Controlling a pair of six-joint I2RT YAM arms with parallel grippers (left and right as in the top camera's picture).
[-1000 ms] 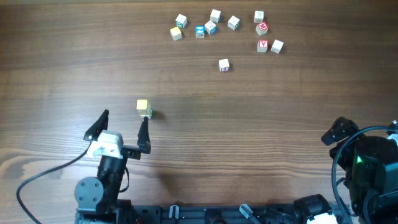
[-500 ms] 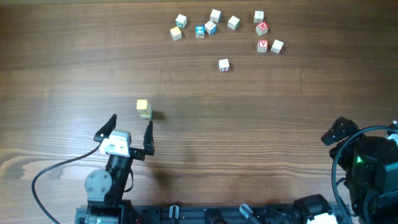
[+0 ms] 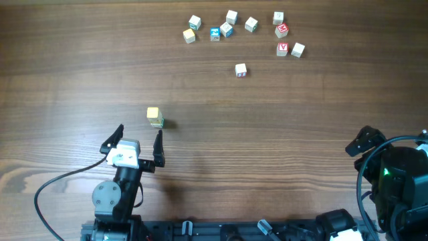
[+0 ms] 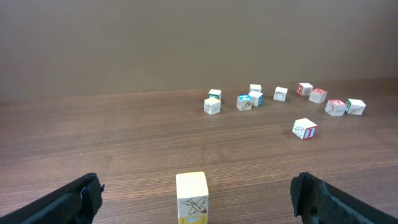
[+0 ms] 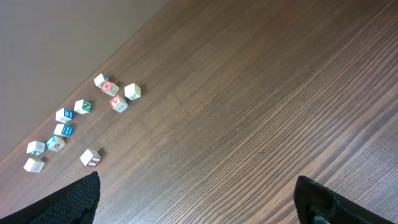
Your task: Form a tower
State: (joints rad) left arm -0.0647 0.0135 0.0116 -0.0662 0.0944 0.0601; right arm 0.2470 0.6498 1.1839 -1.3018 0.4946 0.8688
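overhead: straight down | left wrist: low, forward, near tower | right wrist: high, tilted | shared: loose cubes

Soft, even light from above leaves the surface bright and matte. The cubes throw short, faint shadows. Overhead is crisp; in both wrist views the jaws sit dark and blurred in the bottom corners.

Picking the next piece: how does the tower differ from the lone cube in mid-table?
The tower is stacked cubes, yellow-topped; the lone cube is single, white-topped with red marks. The tower stands just ahead of the left pincer; the lone cube lies farther off. Both are toy blocks, untouched.
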